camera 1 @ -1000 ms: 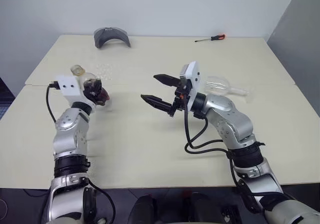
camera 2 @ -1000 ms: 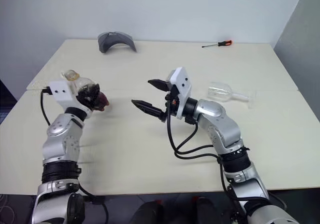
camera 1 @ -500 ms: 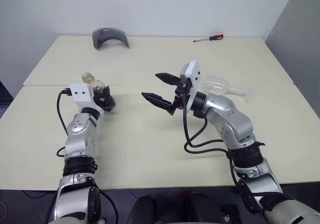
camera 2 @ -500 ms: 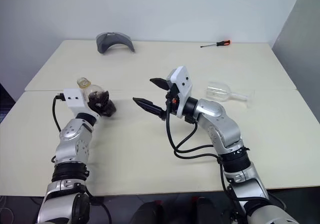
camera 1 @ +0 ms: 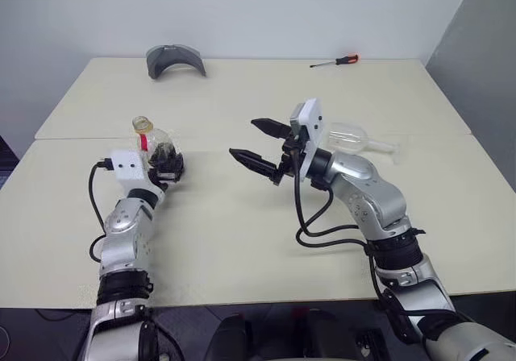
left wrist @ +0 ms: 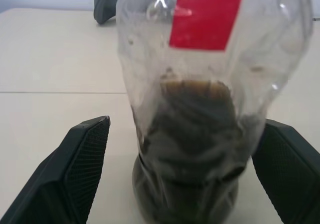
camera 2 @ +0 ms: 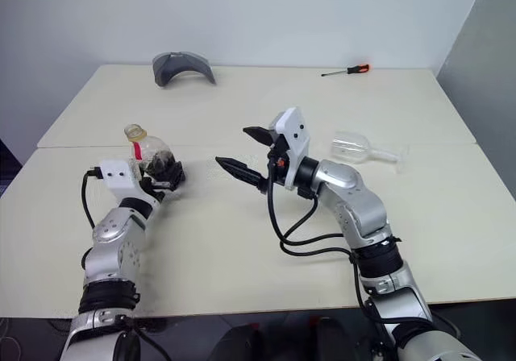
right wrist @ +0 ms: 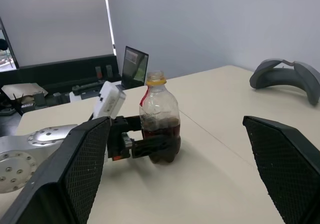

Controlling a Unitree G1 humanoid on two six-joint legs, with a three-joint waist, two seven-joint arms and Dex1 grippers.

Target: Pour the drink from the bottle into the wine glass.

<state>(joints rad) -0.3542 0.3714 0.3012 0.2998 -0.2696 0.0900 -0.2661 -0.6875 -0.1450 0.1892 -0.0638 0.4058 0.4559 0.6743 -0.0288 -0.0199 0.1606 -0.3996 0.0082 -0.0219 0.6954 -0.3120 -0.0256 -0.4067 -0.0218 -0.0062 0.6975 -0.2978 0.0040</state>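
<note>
Bottle (camera 2: 151, 155) upright on worktop (camera 2: 242, 240), standing between the spread fingers of left pincer (camera 2: 165, 170), released. Right pincer (camera 2: 246, 153) wide apart, empty; wine glass (camera 2: 355, 147) lies toppled behind it.

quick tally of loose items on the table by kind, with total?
Bottles: 1, the bottle, upright, part full of dark drink
Glasses: 1, the wine glass, lying on its side
Screwdrivers: 1, the screwdriver, red handle
Grey curved objects: 1, the grey curved piece
Total: 4
</note>
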